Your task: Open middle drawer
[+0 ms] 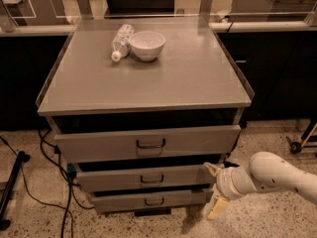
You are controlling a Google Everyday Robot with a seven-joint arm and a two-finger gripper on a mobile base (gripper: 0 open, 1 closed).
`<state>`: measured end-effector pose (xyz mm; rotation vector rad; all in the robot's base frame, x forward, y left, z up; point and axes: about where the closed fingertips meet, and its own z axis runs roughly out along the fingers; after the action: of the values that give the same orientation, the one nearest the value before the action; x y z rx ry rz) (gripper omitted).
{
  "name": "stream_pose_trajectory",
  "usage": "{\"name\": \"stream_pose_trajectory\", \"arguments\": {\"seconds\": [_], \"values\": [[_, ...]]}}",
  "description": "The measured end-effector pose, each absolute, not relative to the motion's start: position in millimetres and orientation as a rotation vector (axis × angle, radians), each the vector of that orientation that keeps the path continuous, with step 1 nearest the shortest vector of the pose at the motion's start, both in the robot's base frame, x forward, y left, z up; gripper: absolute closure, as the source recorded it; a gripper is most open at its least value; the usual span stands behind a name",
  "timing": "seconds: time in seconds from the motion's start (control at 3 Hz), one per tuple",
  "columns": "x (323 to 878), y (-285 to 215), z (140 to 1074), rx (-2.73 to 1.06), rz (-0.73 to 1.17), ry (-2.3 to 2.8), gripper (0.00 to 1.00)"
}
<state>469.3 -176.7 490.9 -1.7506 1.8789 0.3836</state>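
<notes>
The middle drawer point(114, 178) is a shallow grey front with a small dark loop handle point(151, 179), set between a taller top drawer point(99, 145) and a narrower bottom drawer point(119, 202). All three stand slightly out from the cabinet. My gripper point(216, 188) is at the right end of the middle drawer's front, low near the floor. It is open, with one cream fingertip point(213, 168) by the drawer's upper right corner and the other point(218, 208) below, beside the bottom drawer. It holds nothing.
On the cabinet top point(188, 78) a white bowl point(147, 44) sits next to a lying plastic bottle point(121, 40). Cables point(54, 157) and a black stand point(11, 185) are on the floor at left. A caster point(296, 147) is at right.
</notes>
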Motion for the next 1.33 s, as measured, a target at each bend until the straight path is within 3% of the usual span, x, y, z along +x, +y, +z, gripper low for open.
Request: {"name": "stream_pose_trajectory", "arguments": {"seconds": [0.67, 1.33], "values": [[476, -185, 482, -1.817, 0.160, 1.849, 0.00], [507, -188, 466, -1.823, 0.081, 1.825, 0.00]]}}
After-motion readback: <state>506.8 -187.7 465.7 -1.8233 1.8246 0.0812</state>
